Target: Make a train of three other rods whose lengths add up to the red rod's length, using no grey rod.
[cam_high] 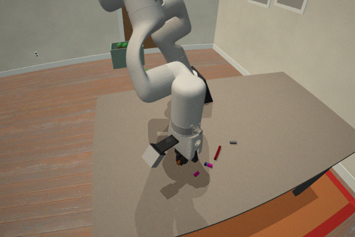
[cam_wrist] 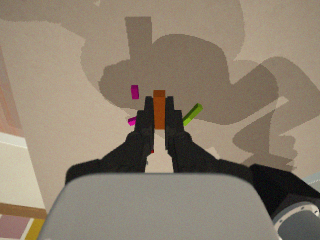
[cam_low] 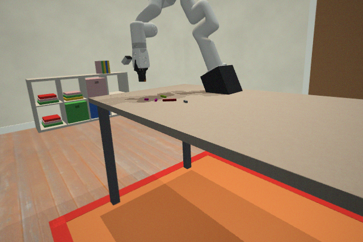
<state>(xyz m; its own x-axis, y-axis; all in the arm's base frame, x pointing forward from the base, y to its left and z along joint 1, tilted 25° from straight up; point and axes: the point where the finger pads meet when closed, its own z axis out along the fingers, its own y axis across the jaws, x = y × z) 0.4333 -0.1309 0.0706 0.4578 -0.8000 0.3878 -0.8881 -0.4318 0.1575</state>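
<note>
orange rod (cam_wrist: pixel 159 109) in gripper (cam_wrist: pixel 160 120), above table (cam_high: pixel 258 108)

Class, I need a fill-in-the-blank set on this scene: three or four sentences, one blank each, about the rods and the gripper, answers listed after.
1. The gripper is shut on the ______ rod.
2. In the exterior view, the held rod hangs ______ the table, not touching it.
3. The blue rod touches one end of a ______ rod.
4. The grey rod lies apart from the others, nearest the ______ rod.

Answers: orange; above; magenta; red
</note>
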